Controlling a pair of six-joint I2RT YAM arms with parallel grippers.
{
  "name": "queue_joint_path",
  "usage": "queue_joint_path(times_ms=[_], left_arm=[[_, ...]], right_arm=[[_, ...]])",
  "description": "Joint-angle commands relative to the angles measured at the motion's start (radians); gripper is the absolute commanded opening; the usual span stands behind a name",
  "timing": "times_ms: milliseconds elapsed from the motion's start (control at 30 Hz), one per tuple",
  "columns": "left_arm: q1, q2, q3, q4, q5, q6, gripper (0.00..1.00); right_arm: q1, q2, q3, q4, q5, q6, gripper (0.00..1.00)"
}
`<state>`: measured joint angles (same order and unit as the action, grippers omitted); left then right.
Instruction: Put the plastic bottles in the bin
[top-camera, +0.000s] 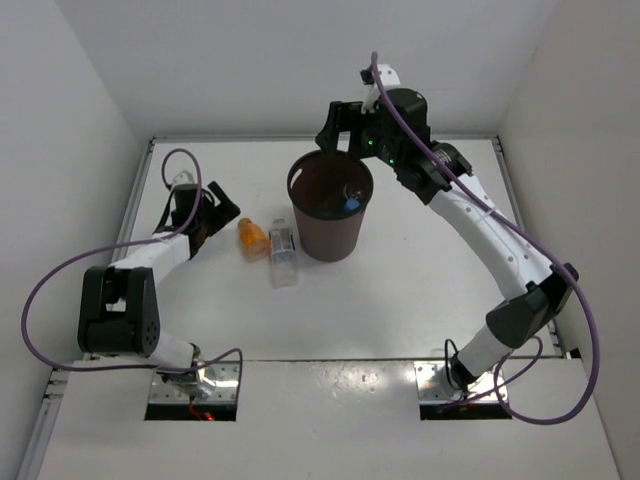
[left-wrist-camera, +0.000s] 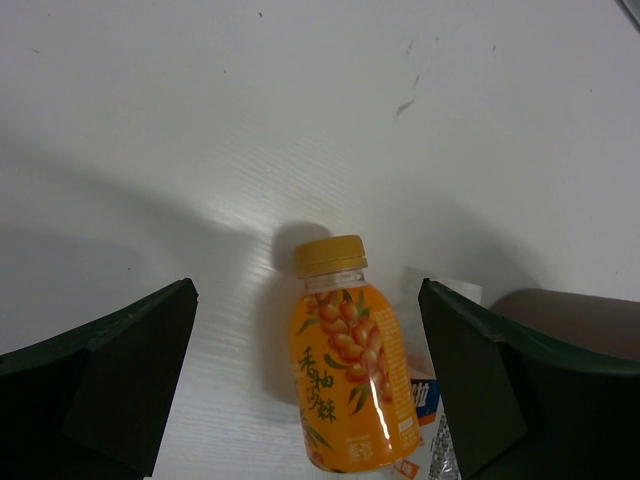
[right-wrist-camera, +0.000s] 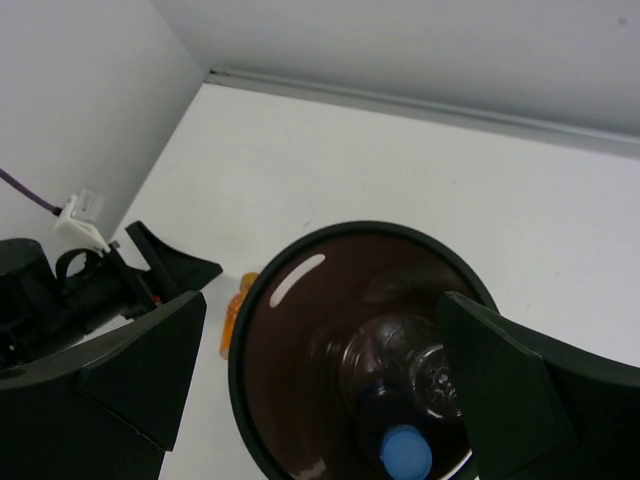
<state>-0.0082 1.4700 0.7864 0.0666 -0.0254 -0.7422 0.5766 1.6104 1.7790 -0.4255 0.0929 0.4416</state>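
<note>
The stubby orange bottle (top-camera: 252, 238) lies on the table left of the dark brown bin (top-camera: 300, 222). The clear bottle with whitish label (top-camera: 283, 256) lies between them. My left gripper (top-camera: 216, 208) is open and empty, just left of the orange bottle. In the left wrist view the orange bottle (left-wrist-camera: 347, 370) lies between and beyond the open fingers, with the label bottle (left-wrist-camera: 432, 415) behind it. My right gripper (top-camera: 340, 135) is open and empty above the bin's far rim. In the right wrist view the bin (right-wrist-camera: 262, 300) holds the blue-capped bottle (right-wrist-camera: 405, 452) and the plain clear bottle (right-wrist-camera: 428, 368).
White walls close in the table at the back and on both sides. A purple cable loops out from each arm. The bin's edge (left-wrist-camera: 585, 312) shows behind the right finger in the left wrist view. The orange bottle (right-wrist-camera: 231, 312) peeks out left of the bin in the right wrist view.
</note>
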Motion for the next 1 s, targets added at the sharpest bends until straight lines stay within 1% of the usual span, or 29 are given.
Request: queue_joint_path(times_ms=[0, 67, 133, 200, 233, 367, 500, 667, 800, 900, 933, 967], left_arm=[[-0.027, -0.040, -0.018, -0.019, 0.007, -0.008, 1.00], [-0.027, -0.040, -0.018, -0.028, 0.007, -0.008, 1.00], [-0.038, -0.040, -0.018, -0.001, 0.016, -0.008, 1.00], [-0.052, -0.010, 0.011, 0.010, 0.030, 0.001, 1.00], [-0.077, 0.016, 0.029, 0.010, 0.041, 0.001, 1.00], [-0.133, 0.076, 0.071, 0.010, 0.032, -0.019, 1.00], [-0.153, 0.098, 0.071, -0.014, 0.021, -0.042, 1.00], [-0.153, 0.098, -0.007, -0.024, 0.002, -0.051, 1.00], [-0.153, 0.098, -0.038, -0.011, 0.002, -0.060, 1.00], [-0.153, 0.098, -0.049, 0.015, 0.025, -0.069, 0.93], [-0.153, 0.098, -0.059, 0.030, 0.036, -0.069, 0.86], [-0.153, 0.098, -0.068, 0.030, 0.036, -0.078, 0.82]], right_arm=[[0.002, -0.027, -0.009, 0.047, -0.005, 0.023, 1.00], [0.002, -0.036, -0.027, 0.057, -0.005, 0.023, 1.00], [-0.007, -0.047, -0.046, 0.066, -0.005, 0.023, 1.00], [-0.007, -0.047, -0.059, 0.067, -0.005, 0.032, 1.00], [-0.007, -0.047, -0.069, 0.067, -0.015, 0.043, 1.00], [-0.007, -0.056, -0.079, 0.067, -0.015, 0.052, 1.00], [-0.017, -0.066, -0.089, 0.067, -0.004, 0.052, 1.00], [-0.027, -0.084, -0.107, 0.048, 0.008, 0.052, 1.00], [-0.037, -0.095, -0.131, 0.048, 0.018, 0.052, 1.00], [-0.046, -0.106, -0.153, 0.048, 0.018, 0.063, 1.00], [-0.046, -0.106, -0.153, 0.048, 0.018, 0.072, 1.00], [-0.046, -0.106, -0.153, 0.048, 0.027, 0.072, 1.00]])
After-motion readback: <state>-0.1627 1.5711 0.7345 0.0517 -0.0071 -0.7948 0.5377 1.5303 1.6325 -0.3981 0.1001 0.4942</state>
